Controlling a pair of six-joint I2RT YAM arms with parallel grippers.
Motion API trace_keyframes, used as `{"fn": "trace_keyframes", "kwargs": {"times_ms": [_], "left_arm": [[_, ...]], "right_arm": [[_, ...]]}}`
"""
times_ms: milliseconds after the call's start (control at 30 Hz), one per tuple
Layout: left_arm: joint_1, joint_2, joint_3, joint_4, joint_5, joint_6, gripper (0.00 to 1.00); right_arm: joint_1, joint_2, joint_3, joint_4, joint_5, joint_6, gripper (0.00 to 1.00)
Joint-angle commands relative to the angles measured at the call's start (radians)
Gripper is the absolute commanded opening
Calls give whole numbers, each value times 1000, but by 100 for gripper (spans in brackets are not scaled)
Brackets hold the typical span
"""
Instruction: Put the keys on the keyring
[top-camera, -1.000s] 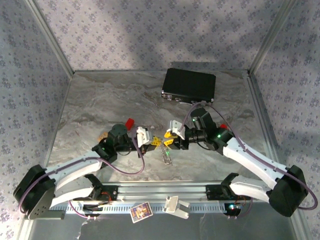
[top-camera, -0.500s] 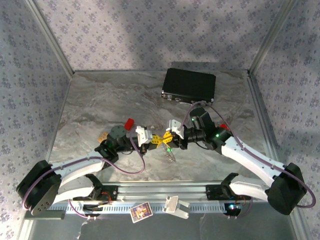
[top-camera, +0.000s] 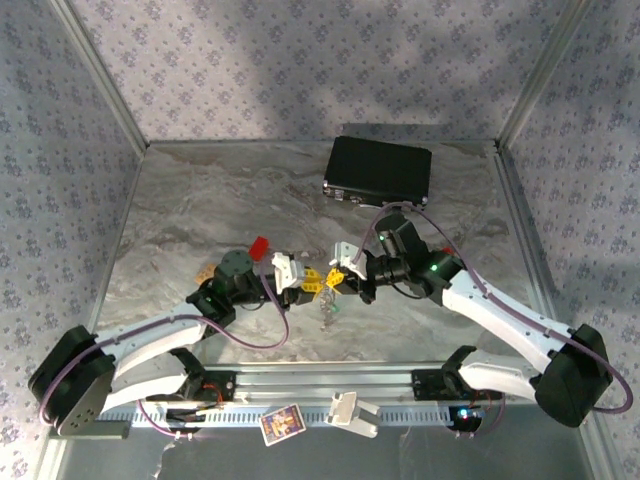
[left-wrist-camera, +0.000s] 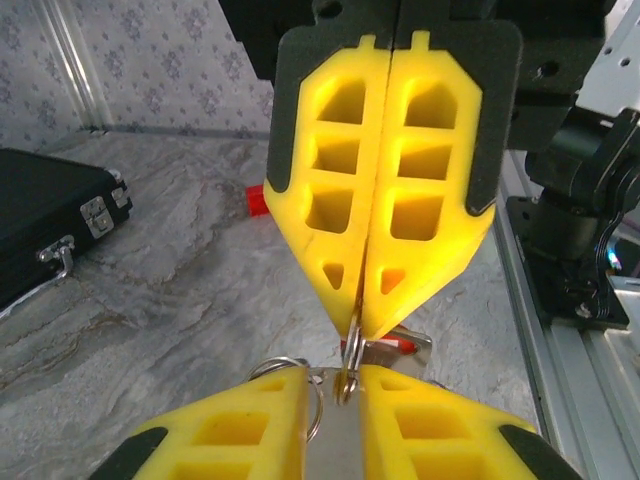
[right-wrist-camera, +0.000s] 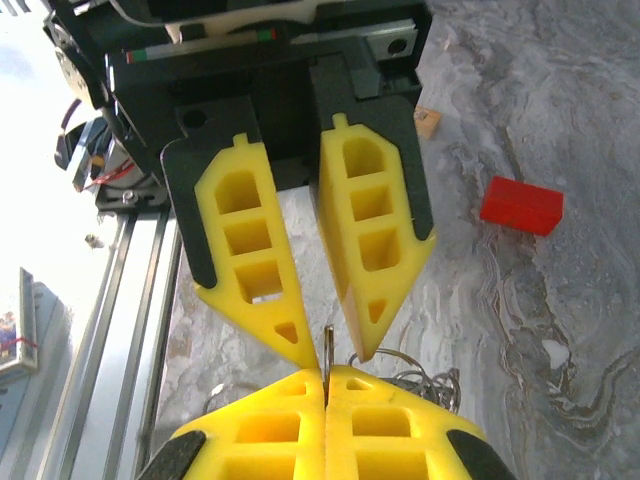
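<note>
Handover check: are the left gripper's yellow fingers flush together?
No, the left gripper shows a gap between them in the right wrist view.

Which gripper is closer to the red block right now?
Left. The red block lies just beyond the left gripper, toward the back; the right gripper meets it tip to tip from the opposite side, farther from the block.

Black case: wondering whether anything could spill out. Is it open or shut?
Shut: the black case lies flat with its lid down, silvery latches along its front edge.
</note>
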Motion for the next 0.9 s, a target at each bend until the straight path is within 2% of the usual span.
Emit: {"fn": "trace_keyframes", "kwargs": {"times_ms": [0, 200, 400, 433, 500, 567, 867], "left_arm": [[-4, -29, 53, -121, -8, 59, 20], [-5, -14, 91, -185, 2, 85, 18], [-5, -10, 98, -194, 18, 96, 2], [-4, -11, 94, -187, 18, 95, 0], [-4, -16, 80, -155, 20, 81, 0], [-5, -20, 63, -117, 20, 66, 0], [-14, -37, 25, -57, 16, 107, 0]], "right_arm": [[19, 19, 73, -108, 49, -64, 0], [53, 59, 126, -163, 93, -97, 0], [50, 47, 124, -138, 65, -75, 0], [43, 40, 113, -123, 64, -61, 2], [20, 16, 80, -91, 55, -27, 24], [-1, 0, 49, -75, 42, -6, 31], [-17, -21, 1, -72, 59, 3, 34]]}}
